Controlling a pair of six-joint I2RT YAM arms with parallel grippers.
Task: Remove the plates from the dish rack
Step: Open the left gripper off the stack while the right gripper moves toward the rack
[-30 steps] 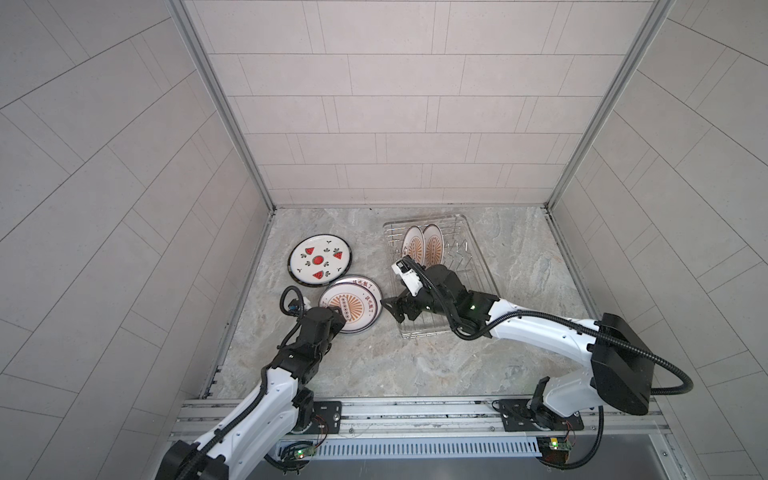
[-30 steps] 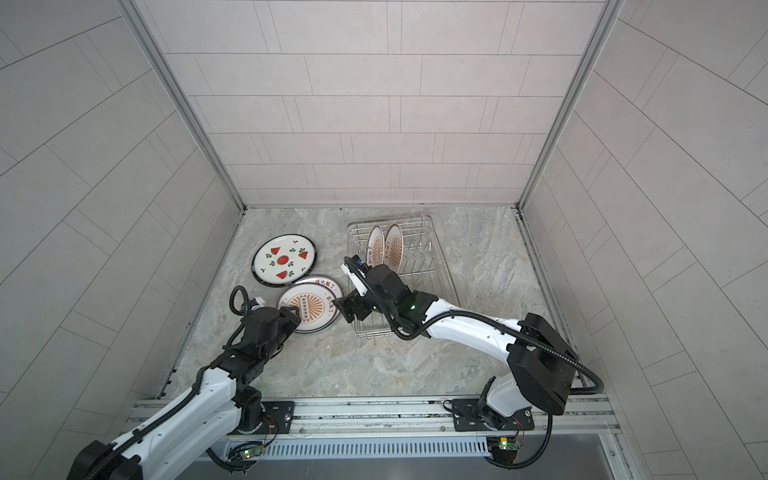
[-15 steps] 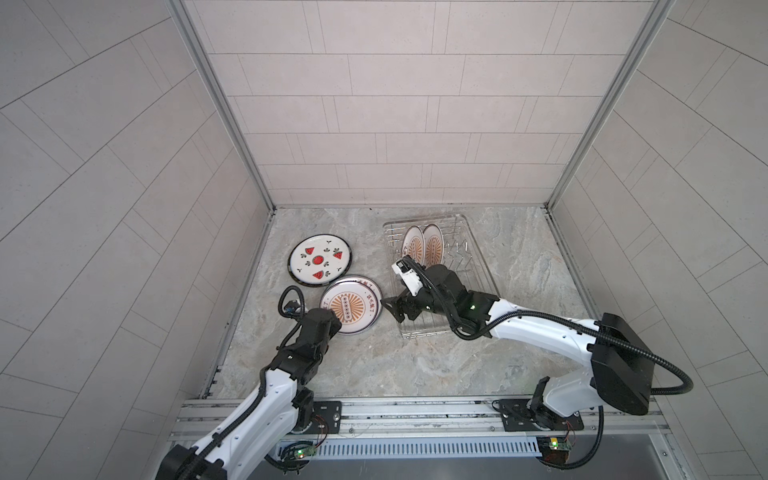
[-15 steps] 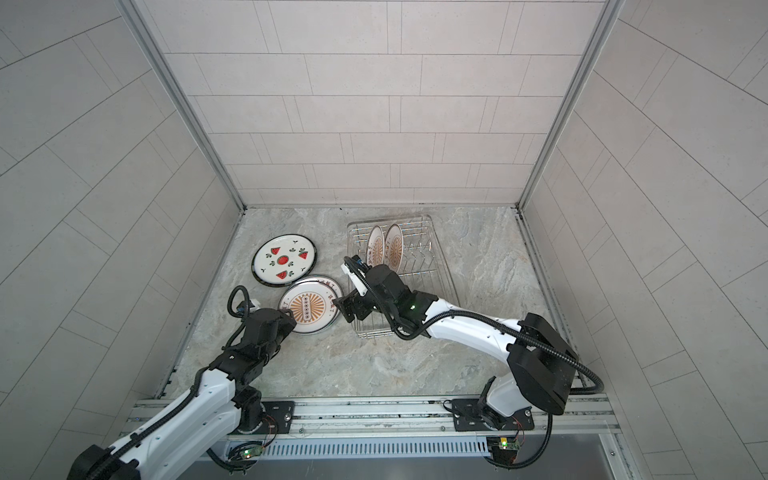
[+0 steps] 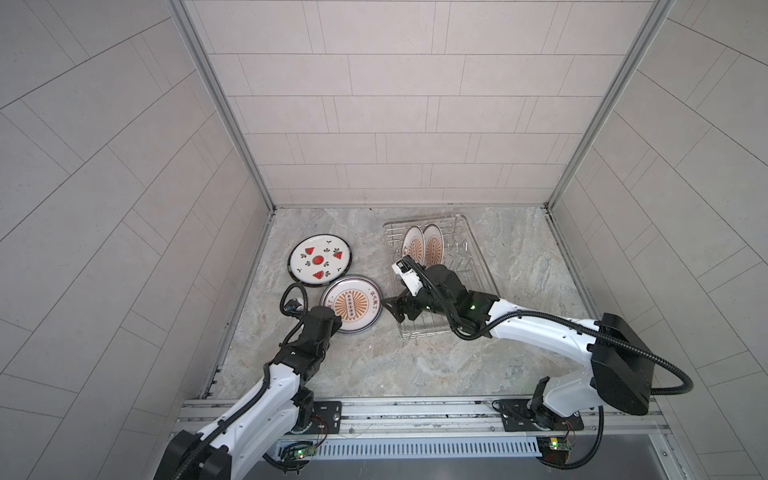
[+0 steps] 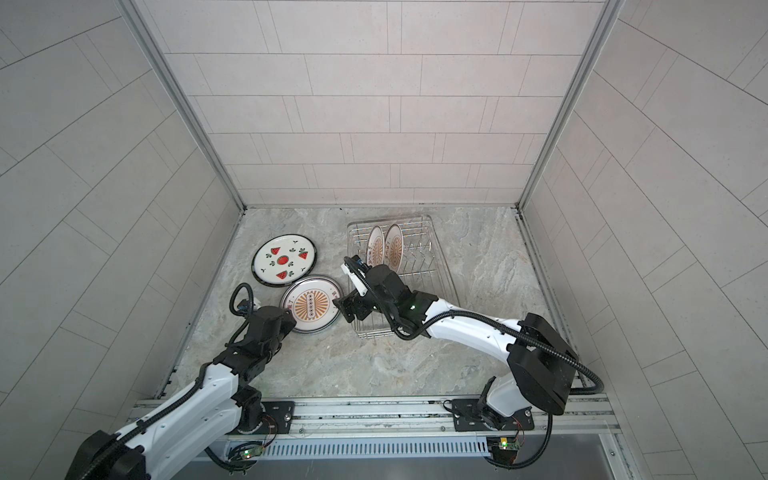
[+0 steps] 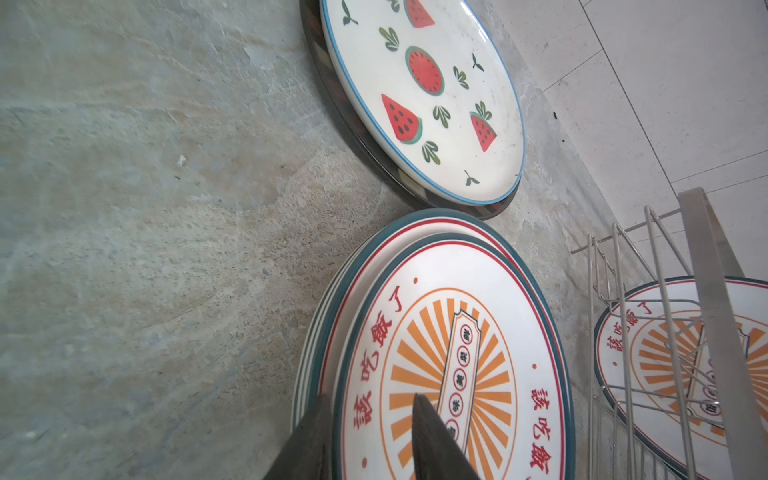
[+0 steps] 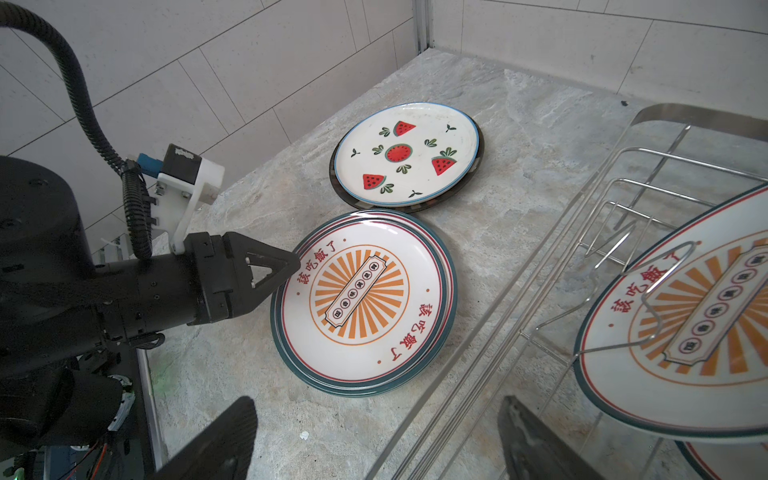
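Scene: rack (image 5: 478, 270) is silver wire with thin parallel bars, a raised rim and upright prongs. 2 plates (image 5: 432, 251) stand in it on edge at the far end, leaning side by side between the prongs. The others lie flat on the stone-look table (image 5: 415, 365). The sunburst stack (image 5: 351, 305) is just left of the rack. The watermelon plate (image 5: 319, 259) is beyond it, on top of a darker plate.

Tools: left gripper (image 7: 370, 397) has its fingers a little apart, astride the near rim of the top sunburst plate. 1 finger is over the face and 1 is outside the edge. Cannot tell whether the pads press the rim or stand clear. The right gripper (image 8: 378, 401) has its jaws wide apart and empty. It is over the rack's near left rim, well short of the 2 plates.

Material: glossy glazed ceramic. The plates are round and shallow, with a raised lip ringed in dark green and red.

Handling (judgement): stiff, weighty for a 2-finger pinch, and slick. Likely to chip if knocked against the wire. Only the rim offers a hold. Take the top of the upright rim with 1 finger on each face. Lift straight up clear of the prongs before tilting flat.
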